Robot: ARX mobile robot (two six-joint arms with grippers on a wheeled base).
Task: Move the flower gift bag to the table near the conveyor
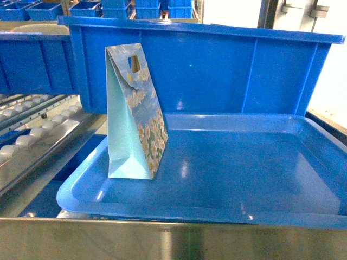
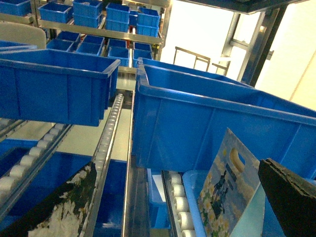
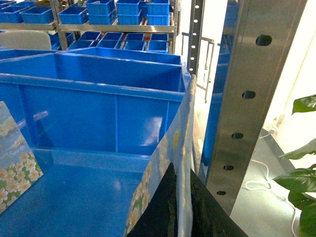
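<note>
Here, upright flower gift bag [image 1: 134, 111] on blue tray [image 1: 244, 184], blue bin [image 1: 217, 65] right behind.

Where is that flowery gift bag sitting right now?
In the head view the flower gift bag stands upright at the left end of the blue tray, with the blue bin behind it, just right of the conveyor rollers.
</note>
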